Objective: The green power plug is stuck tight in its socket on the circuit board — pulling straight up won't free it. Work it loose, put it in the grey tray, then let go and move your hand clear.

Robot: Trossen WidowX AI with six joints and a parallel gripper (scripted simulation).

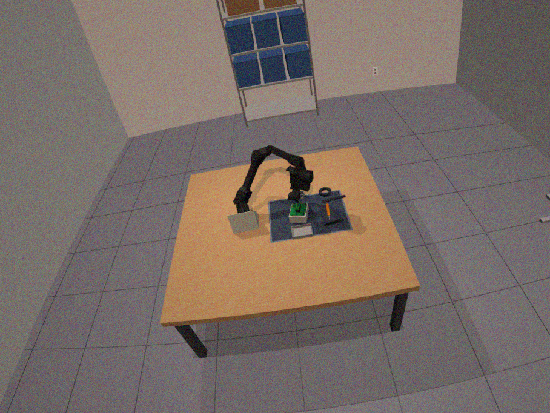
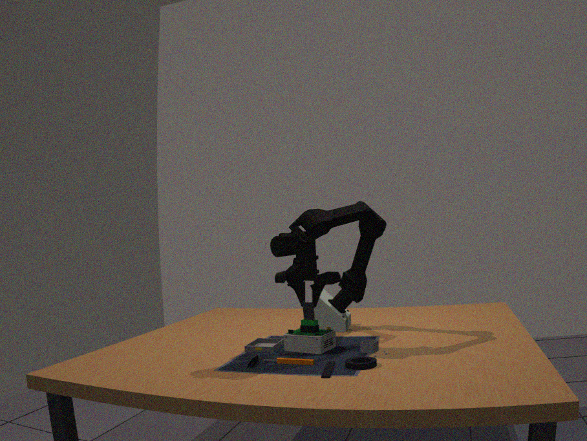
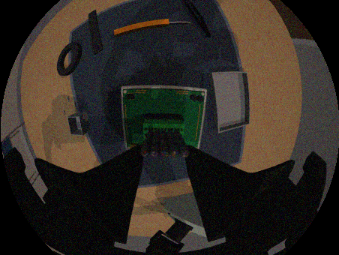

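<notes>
The green power plug (image 2: 309,322) (image 3: 163,125) sits at the dark socket (image 2: 309,328) on the green circuit board (image 1: 292,213) (image 3: 135,109), which tops a pale box (image 2: 303,343). It looks roughly upright in the exterior view. My gripper (image 2: 308,313) (image 3: 163,151) is over the board, shut on the plug from above; dark wires (image 3: 165,139) rise from the plug between the fingers. The fingertips partly hide the plug, and whether it is loose cannot be told. The grey tray (image 1: 303,236) (image 2: 258,350) (image 3: 234,128) is empty, beside the box.
On the blue mat (image 1: 278,231) (image 3: 101,86) lie an orange-handled screwdriver (image 1: 328,209) (image 2: 295,361) (image 3: 142,26) and two dark tools. A black ring (image 1: 324,191) (image 2: 360,363) (image 3: 69,58) lies at the mat's edge. A small grey block (image 2: 369,345) (image 3: 76,124) is near the box.
</notes>
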